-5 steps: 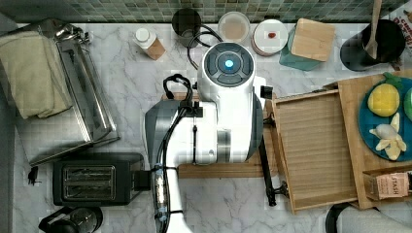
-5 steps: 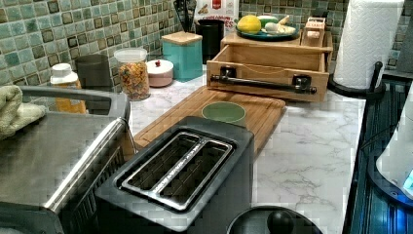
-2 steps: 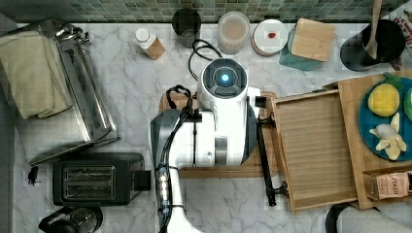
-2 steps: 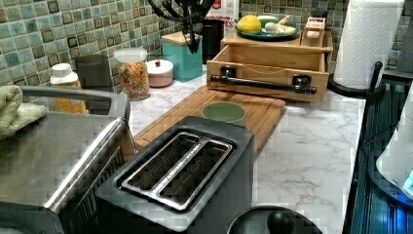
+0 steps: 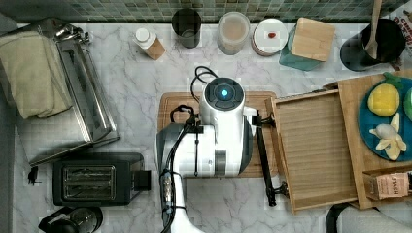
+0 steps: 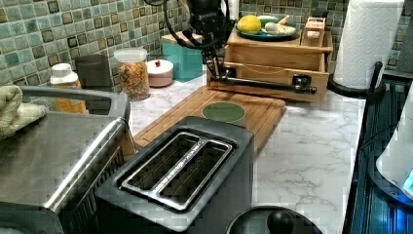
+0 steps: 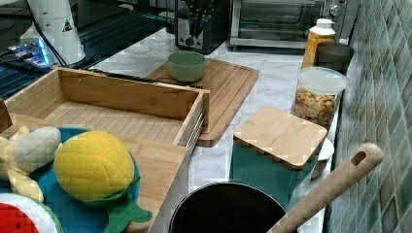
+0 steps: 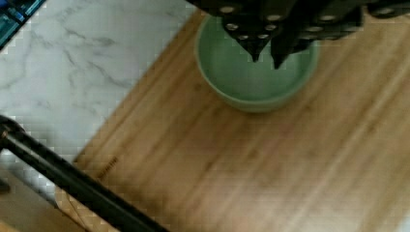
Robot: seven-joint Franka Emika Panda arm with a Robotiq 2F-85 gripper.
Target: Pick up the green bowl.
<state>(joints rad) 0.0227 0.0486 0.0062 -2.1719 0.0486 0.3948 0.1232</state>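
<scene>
Probably light but rigid and slick, the green bowl (image 8: pixel 256 72) on the cutting board (image 8: pixel 270 164) is best pinched across its thin rim by the gripper (image 8: pixel 265 54), whose fingertips hang close together above it

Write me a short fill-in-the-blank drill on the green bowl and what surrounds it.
1. The green bowl stands on the wooden ____.
2. In the left view, the black toaster is nearer the camera than the ____.
3. In the right view, the wooden drawer stands pulled ____.
4. In the left view, the tool hangs ____ the cutting board, not touching it.

Missing words: cutting board; bowl; open; above
</scene>
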